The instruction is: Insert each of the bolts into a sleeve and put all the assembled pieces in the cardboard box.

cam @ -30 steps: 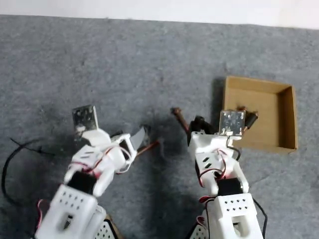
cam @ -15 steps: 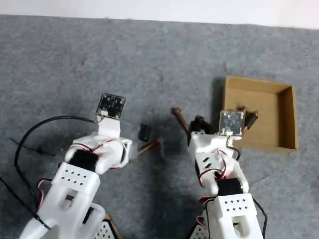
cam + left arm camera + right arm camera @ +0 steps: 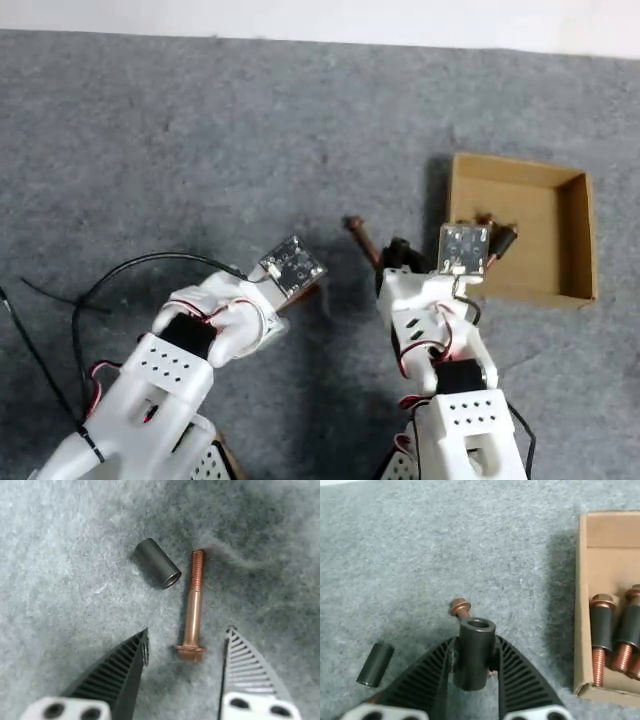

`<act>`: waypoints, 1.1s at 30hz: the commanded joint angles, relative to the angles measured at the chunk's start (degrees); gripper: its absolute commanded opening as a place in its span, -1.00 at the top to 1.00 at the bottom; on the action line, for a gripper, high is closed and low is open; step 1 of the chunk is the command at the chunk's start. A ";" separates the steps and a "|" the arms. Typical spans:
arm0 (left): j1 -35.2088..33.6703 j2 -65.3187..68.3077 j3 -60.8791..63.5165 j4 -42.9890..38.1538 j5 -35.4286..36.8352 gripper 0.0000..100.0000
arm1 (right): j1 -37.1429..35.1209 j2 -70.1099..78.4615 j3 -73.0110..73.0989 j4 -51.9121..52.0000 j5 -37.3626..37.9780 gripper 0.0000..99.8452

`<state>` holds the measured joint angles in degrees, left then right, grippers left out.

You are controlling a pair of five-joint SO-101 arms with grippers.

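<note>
My left gripper (image 3: 187, 634) is open just above the grey mat. A copper bolt (image 3: 193, 605) lies flat between its fingertips, head toward the gripper. A loose black sleeve (image 3: 158, 570) lies beside the bolt's threaded end. My right gripper (image 3: 475, 650) is shut on another black sleeve (image 3: 474, 652), held upright with its bore showing. Just beyond it a second bolt (image 3: 459, 607) lies on the mat, also seen from above (image 3: 356, 231). The cardboard box (image 3: 520, 172) stands beside the right arm and holds assembled bolt-and-sleeve pieces (image 3: 602, 630).
The left arm's wrist camera (image 3: 292, 267) covers the bolt and sleeve from above. A black cable (image 3: 120, 275) loops over the mat beside the left arm. The loose sleeve (image 3: 375, 664) also lies at the right gripper's side. Open grey mat stretches toward the far edge.
The left arm has swung toward the middle and its wrist has turned, bringing its camera over the bolt and loose sleeve. The right arm has stayed still with its sleeve.
</note>
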<state>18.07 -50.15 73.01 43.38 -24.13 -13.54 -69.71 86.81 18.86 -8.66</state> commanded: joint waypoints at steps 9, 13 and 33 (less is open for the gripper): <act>-2.86 28.09 -14.46 -4.66 -0.62 0.53 | 0.57 -1.19 -0.57 -1.36 0.62 0.99; -3.56 36.53 -20.00 -4.04 -0.62 0.53 | 0.57 -1.19 -0.57 -1.36 0.70 0.99; -3.47 38.81 -23.08 3.43 -5.63 1.00 | 0.57 -1.19 -0.57 -1.36 3.69 0.99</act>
<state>15.34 -11.56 51.82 45.76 -28.00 -13.54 -69.71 86.90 18.86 -7.52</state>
